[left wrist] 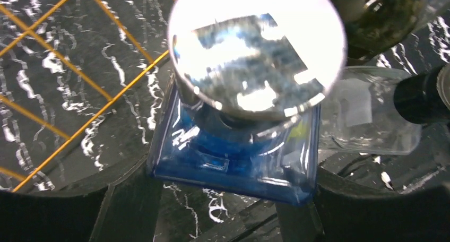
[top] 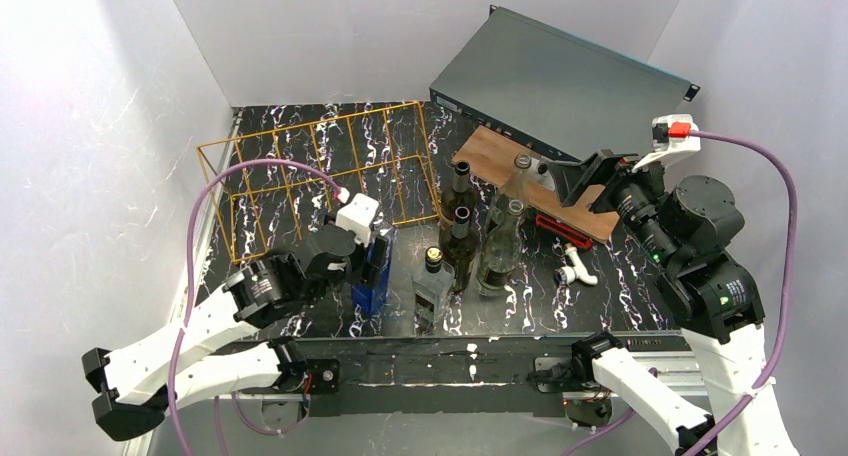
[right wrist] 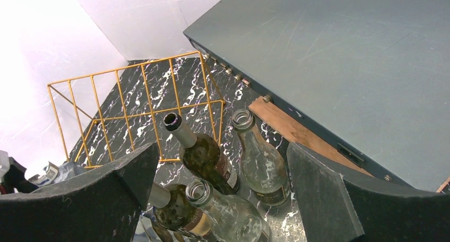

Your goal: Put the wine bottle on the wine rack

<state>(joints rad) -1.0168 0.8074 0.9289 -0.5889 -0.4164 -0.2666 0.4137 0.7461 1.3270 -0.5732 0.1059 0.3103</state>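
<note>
Your left hand (top: 374, 259) straddles the blue bottle (top: 370, 292), one finger (left wrist: 69, 210) on each side of its square base. In the left wrist view the pads sit close, but you cannot tell if they touch the glass. The bottle is upright, silver ball cap (left wrist: 257, 51) on, just beside the near right corner of the wine rack (top: 300, 176), outside its bays. The other bottles (top: 480, 236) are clustered to its right. Your right hand (top: 585, 181) is released and empty, raised by the wooden board (top: 510, 161).
</note>
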